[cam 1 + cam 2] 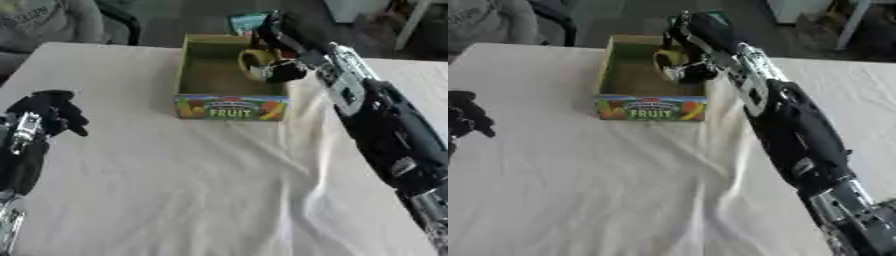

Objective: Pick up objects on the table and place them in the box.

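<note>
Objects for this task are down to one that is showing, a yellow thing (254, 61) in the right hand (282, 64), and nothing loose is lying on the near part of the cloth (201, 190); going from near to far, the white cloth is lying wrinkled over the table; the left hand (52, 111) is idling at the left edge, well apart from everything, fingers drooping in a relaxed curl and holding nothing, probably parked there so it is not crossing the working arm; beyond it the box (229, 107) is sitting open-topped near the far middle of the table, its printed fruit panel facing the robot, which is leaving the mouth free for a drop from above; the right arm is stretching in from the lower right over the box's right wall, and the right hand is reaching over the far right part of the box, fingers curling round the yellow thing, which is rounded, though what it is cannot be told; the thing is sitting within the fingers, inside the box's outline and just beside the right wall; it is not touching the floor of the box; judging by this, the placing is in its last stretch, with only the letting go to be done.
</note>
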Motion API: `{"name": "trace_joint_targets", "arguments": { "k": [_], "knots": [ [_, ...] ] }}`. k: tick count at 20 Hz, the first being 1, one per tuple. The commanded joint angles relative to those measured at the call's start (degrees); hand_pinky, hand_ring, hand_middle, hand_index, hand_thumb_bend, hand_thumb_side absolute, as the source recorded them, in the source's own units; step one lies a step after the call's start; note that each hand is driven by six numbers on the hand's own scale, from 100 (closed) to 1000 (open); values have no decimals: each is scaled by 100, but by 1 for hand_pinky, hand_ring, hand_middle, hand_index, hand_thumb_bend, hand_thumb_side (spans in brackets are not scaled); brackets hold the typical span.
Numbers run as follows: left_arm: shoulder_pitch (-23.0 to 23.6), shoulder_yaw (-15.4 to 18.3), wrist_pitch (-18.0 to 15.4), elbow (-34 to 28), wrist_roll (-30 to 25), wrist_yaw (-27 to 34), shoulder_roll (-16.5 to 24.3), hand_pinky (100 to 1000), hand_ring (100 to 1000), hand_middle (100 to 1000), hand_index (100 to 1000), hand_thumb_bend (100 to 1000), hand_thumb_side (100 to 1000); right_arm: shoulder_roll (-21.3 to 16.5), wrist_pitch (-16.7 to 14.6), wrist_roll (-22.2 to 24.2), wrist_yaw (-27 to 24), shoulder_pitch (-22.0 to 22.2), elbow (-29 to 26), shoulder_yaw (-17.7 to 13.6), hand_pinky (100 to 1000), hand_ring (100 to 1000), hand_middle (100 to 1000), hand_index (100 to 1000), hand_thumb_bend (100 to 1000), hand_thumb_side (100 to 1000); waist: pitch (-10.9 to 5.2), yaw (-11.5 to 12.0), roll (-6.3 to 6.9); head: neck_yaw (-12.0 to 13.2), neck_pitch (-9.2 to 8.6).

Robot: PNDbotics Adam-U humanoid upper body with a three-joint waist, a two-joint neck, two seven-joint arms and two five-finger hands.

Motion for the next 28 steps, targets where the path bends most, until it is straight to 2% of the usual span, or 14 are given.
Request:
{"name": "trace_joint_targets", "arguments": {
  "k": [1, 4, 6, 8, 9, 10, 12, 13, 16, 23, 28],
  "knots": [
    [-170, -84, 17, -149, -104, 90, 1, 492, 547, 523, 719, 100, 693, 28, 277, -254, 477, -239, 461, -312, 100, 150, 100, 195, 100, 231, -59, 137, 6, -188, -165],
    [-262, -159, 33, -171, -180, 131, -23, 492, 547, 523, 719, 100, 690, 74, 499, -474, 897, -297, 841, -481, 114, 187, 114, 222, 100, 216, -17, 371, -11, -346, -225],
    [-300, -196, 39, -184, -223, 153, -28, 491, 547, 523, 719, 100, 690, 84, 685, -622, 1232, -326, 1060, -563, 274, 340, 264, 370, 100, 198, 3, 486, -20, -440, -254],
    [-316, -217, 44, -189, -249, 166, -28, 491, 547, 522, 719, 100, 691, 89, 954, -680, 1576, -344, 1238, -610, 423, 510, 486, 613, 100, 217, 11, 552, -29, -509, -276],
    [-320, -222, 47, -190, -257, 170, -29, 491, 547, 523, 719, 100, 691, 96, 1085, -666, 1714, -353, 1302, -630, 451, 542, 529, 655, 100, 222, 12, 568, -32, -531, -281],
    [-323, -225, 50, -189, -262, 172, -30, 491, 547, 523, 719, 100, 691, 100, 1209, -612, 1824, -358, 1361, -646, 538, 637, 672, 759, 100, 241, 11, 577, -37, -549, -284],
    [-331, -231, 54, -189, -271, 176, -31, 491, 547, 523, 719, 100, 690, 102, 1398, -482, 1944, -375, 1394, -677, 581, 706, 764, 812, 100, 241, 5, 577, -47, -569, -290],
    [-333, -233, 55, -190, -274, 178, -28, 491, 547, 523, 719, 100, 690, 100, 1458, -444, 1948, -379, 1371, -690, 584, 711, 769, 816, 100, 241, 2, 572, -52, -572, -296],
    [-328, -230, 62, -183, -275, 176, -17, 491, 547, 523, 719, 100, 690, 80, 1555, -354, 1868, -398, 1244, -695, 661, 787, 861, 876, 100, 240, -22, 546, -74, -568, -309],
    [-310, -230, 71, -178, -279, 183, 10, 491, 547, 523, 719, 100, 687, 7, 1700, 140, 1628, -480, 991, -660, 777, 882, 929, 935, 100, 256, -98, 510, -119, -568, -304],
    [-300, -228, 76, -178, -280, 185, 23, 491, 548, 523, 719, 100, 687, -29, 1823, 445, 1680, -521, 879, -619, 839, 928, 963, 971, 100, 320, -132, 501, -136, -573, -292]
  ]
}}
